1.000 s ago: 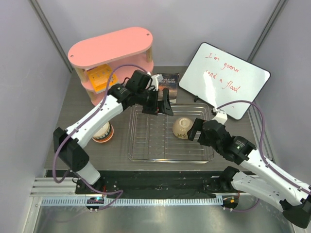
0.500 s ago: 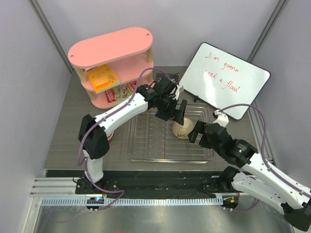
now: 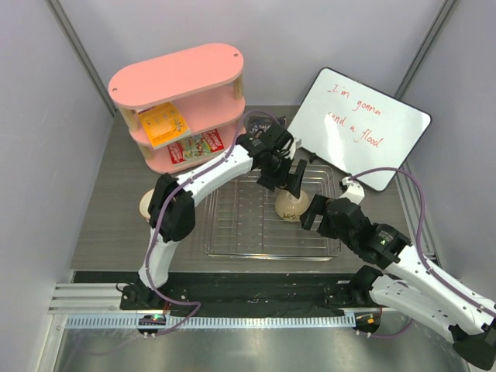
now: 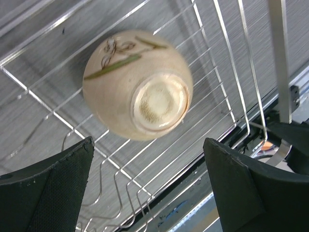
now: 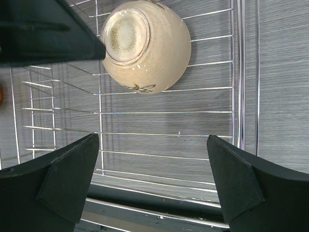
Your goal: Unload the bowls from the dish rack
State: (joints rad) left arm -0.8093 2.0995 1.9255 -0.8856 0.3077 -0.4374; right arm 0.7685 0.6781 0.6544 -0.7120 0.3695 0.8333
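Note:
A beige-tan bowl [image 3: 291,206] with a leaf pattern lies upside down in the right part of the silver wire dish rack [image 3: 232,252]. My left gripper [image 3: 291,184] is open just above and behind the bowl. In the left wrist view the bowl [image 4: 139,84] lies ahead of the open gripper [image 4: 149,193], over the rack's wires [image 4: 231,96]. My right gripper [image 3: 314,209] is open and empty, just right of the bowl. In the right wrist view the bowl [image 5: 147,46] lies ahead of the open gripper [image 5: 154,188], on the rack [image 5: 236,96]. The rest of the rack holds no bowls.
A tan bowl [image 3: 146,203] stands on the table left of the rack, mostly hidden by the left arm. The pink oval shelf unit [image 3: 178,101] is at the back left. A whiteboard [image 3: 358,128] leans at the back right, with a dark book [image 3: 267,124] between them.
My left arm has come down and a little to the right, to just above the beige bowl. The right gripper has hardly moved. The bowl has not moved.

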